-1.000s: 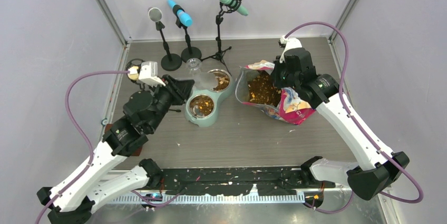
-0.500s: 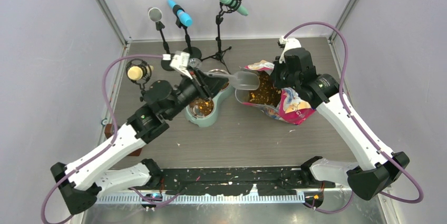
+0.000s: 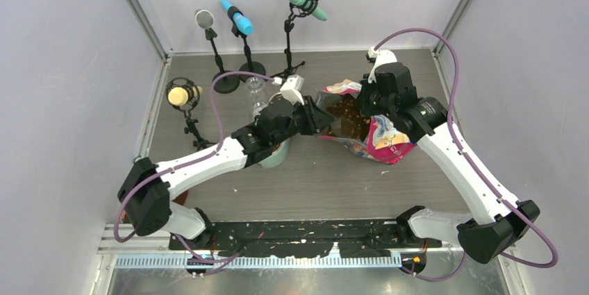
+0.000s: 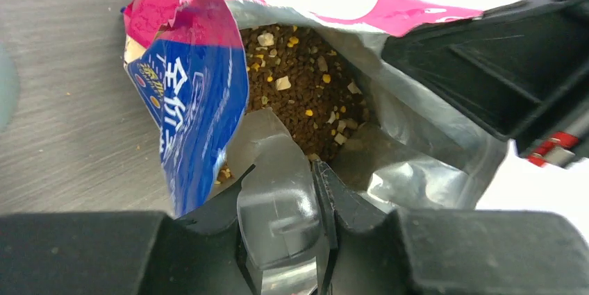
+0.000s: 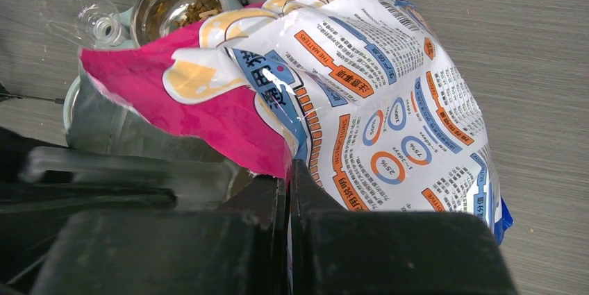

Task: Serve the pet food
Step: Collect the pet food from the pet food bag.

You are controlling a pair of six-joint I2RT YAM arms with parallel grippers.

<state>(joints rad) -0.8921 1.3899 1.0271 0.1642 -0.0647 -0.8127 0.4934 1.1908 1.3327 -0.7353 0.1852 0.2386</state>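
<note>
Clear plastic fills the gap between the left gripper's (image 4: 280,177) fingers (image 4: 347,205): I see them parted only as wide as the handle of the scoop (image 4: 276,215), which they clamp from both sides. The scoop's front end points into the mouth of the bag (image 4: 187,100), close over the pet food (image 4: 299,94), and I cannot tell whether it touches the pellets. That kibble lies as a brown heap deep inside the bag, flecked with paler and yellow bits, silver lining all around it. Across the bag's mouth from the left gripper, the right gripper (image 5: 288,178) is closed tight, its two fingers (image 5: 312,198) pressed together on the bag's torn pink rim. From my overhead view the bag lies on the table (image 3: 333,184) with its mouth turned toward the left arm (image 3: 208,159), which stretches across to it from the left; the right arm (image 3: 451,149) reaches the bag from the right. Just left of the bag, mostly under the left arm, sits the mint-green feeder (image 3: 275,159), and my right wrist view shows more kibble in one steel bowl (image 5: 149,3) just beyond the bag's rim. A clear bottle (image 3: 256,92) is left of the bag, and microphones on stands (image 3: 239,21) are behind the bag to its left.
</note>
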